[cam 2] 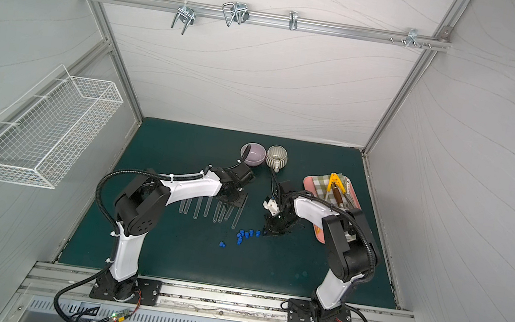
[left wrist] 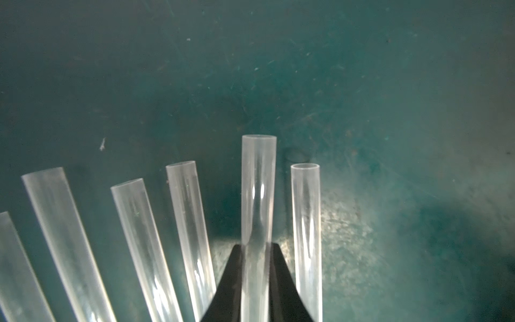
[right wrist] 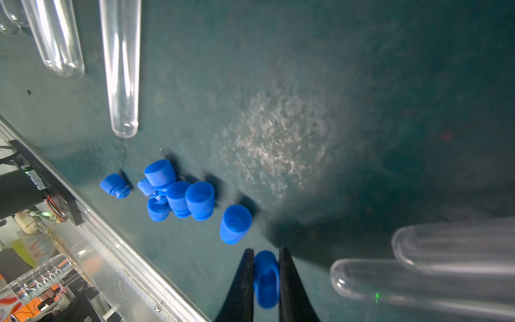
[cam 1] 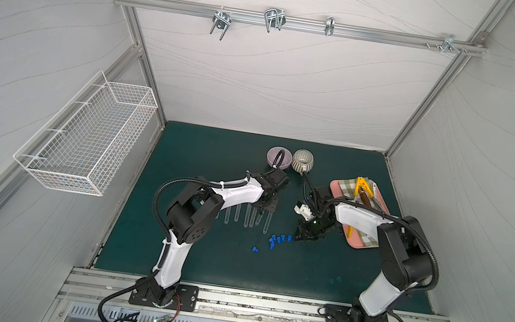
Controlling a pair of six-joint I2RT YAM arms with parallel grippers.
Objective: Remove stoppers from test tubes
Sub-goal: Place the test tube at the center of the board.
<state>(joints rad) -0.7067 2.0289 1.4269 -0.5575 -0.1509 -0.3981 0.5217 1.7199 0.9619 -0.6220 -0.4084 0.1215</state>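
Note:
Several clear test tubes (cam 1: 247,217) lie side by side on the green mat (cam 1: 200,257), open ends away from the table front. My left gripper (left wrist: 256,245) is shut on one test tube (left wrist: 258,181), whose mouth is open and bears no stopper. The tubes beside it (left wrist: 305,223) are open too. Loose blue stoppers (cam 1: 277,238) lie in a cluster in front of the tubes, and one stopper (cam 1: 255,248) lies apart. My right gripper (right wrist: 266,249) sits low beside the cluster (right wrist: 178,195), shut on a blue stopper (right wrist: 266,278).
A purple bowl (cam 1: 279,157) and a striped cup (cam 1: 303,160) stand at the back. A pink tray (cam 1: 359,244) with checked cloth and yellow-handled tools sits under my right arm. A wire basket (cam 1: 86,139) hangs on the left wall. Two blurred tubes (right wrist: 446,251) show near the right wrist camera.

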